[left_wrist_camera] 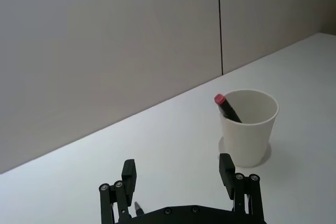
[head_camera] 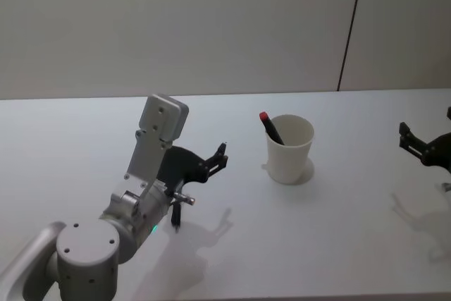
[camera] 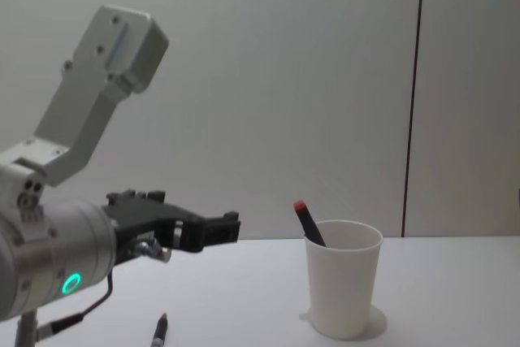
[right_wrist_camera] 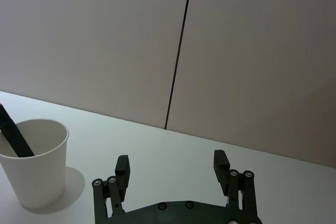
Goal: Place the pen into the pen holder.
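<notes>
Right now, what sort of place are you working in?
Most likely a test bench or lab setup rather than a lived-in office: a plain white table, a grey panelled wall with one dark seam, and a white paper cup holding a red-capped pen.

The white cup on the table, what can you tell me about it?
The pen holder is a plain white tapered paper-looking cup with a rolled rim, standing upright on the white table. A dark pen with a red end leans inside against its rim. The open left hand and right hand are both clear of it.
</notes>
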Controlling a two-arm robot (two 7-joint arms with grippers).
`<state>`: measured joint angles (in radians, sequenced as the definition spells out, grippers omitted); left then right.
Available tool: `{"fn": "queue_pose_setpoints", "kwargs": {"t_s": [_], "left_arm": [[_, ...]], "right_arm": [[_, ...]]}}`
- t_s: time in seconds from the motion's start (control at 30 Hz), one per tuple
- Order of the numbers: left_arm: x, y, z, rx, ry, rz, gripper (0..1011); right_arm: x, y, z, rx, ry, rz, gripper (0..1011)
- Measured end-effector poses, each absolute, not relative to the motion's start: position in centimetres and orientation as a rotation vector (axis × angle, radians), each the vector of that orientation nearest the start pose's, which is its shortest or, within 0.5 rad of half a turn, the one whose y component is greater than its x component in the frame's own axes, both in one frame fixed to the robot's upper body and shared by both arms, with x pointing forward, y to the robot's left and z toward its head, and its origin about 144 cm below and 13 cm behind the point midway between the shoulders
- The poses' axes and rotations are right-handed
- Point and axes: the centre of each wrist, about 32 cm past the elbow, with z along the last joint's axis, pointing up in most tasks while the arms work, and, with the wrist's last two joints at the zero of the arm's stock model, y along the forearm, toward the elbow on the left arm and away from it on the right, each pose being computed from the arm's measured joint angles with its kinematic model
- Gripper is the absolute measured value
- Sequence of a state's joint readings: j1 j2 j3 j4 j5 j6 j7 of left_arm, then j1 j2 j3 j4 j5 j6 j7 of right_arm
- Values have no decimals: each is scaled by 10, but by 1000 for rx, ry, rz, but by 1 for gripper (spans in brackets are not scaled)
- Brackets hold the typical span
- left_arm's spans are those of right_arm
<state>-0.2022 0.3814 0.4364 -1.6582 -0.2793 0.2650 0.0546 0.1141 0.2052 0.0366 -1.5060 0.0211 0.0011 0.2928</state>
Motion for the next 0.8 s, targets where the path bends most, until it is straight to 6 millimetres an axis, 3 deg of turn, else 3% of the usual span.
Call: {"fn": "queue_pose_setpoints", "kwargs": {"t_s": [0.8], "left_arm": [[485, 201, 1180, 282, 118, 1294, 1004]], "right_arm": [[491, -304, 1170, -122, -161, -1328, 1001]]}}
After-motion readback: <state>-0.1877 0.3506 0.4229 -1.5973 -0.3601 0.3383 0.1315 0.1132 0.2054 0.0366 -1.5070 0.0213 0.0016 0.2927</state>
